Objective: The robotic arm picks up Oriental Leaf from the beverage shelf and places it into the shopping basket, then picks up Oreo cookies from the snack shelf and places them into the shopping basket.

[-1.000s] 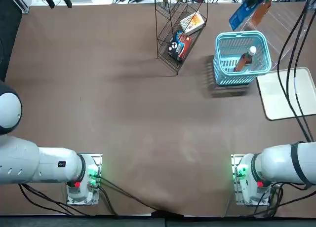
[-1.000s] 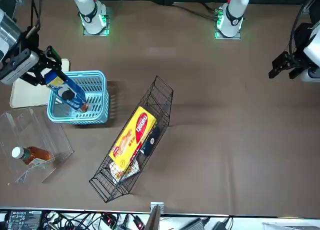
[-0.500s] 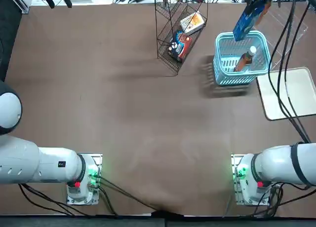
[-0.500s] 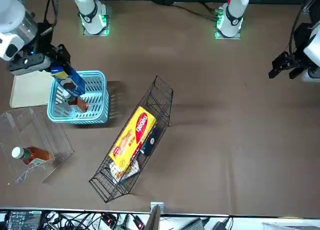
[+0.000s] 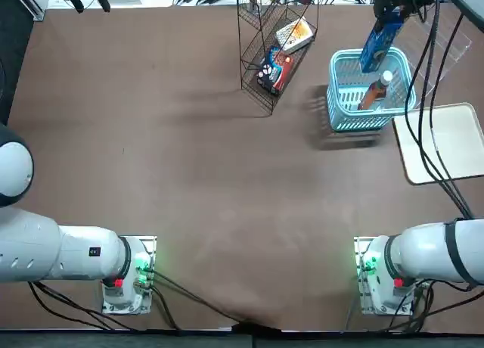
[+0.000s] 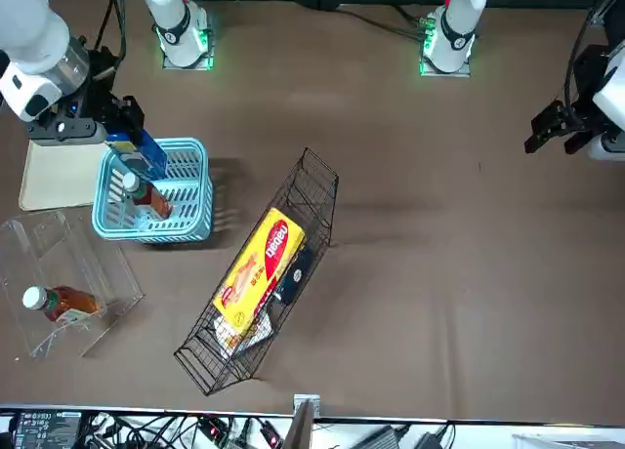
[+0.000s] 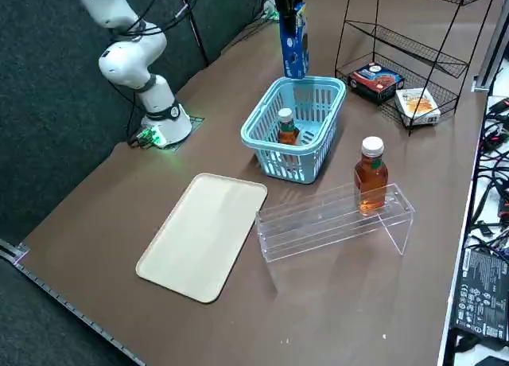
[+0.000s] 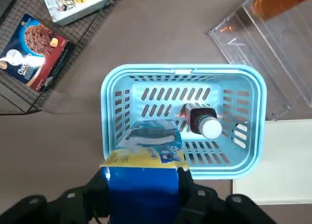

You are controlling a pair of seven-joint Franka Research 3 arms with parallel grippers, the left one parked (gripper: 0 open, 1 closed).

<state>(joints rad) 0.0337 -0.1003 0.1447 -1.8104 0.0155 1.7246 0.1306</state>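
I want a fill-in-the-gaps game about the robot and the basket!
1. The robot's hand is holding a blue pack of ____ above the basket.
2. Inside the basket stands a tea bottle with a ____ cap.
3. A second tea bottle stands on the clear ____.
4. The flat tray next to the basket is ____ in colour.

Missing words: cookies; white; shelf; cream

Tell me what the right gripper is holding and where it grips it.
The right gripper holds the Oreo cookies by the pack's upper end, a finger on either side, hanging upright above the shopping basket.
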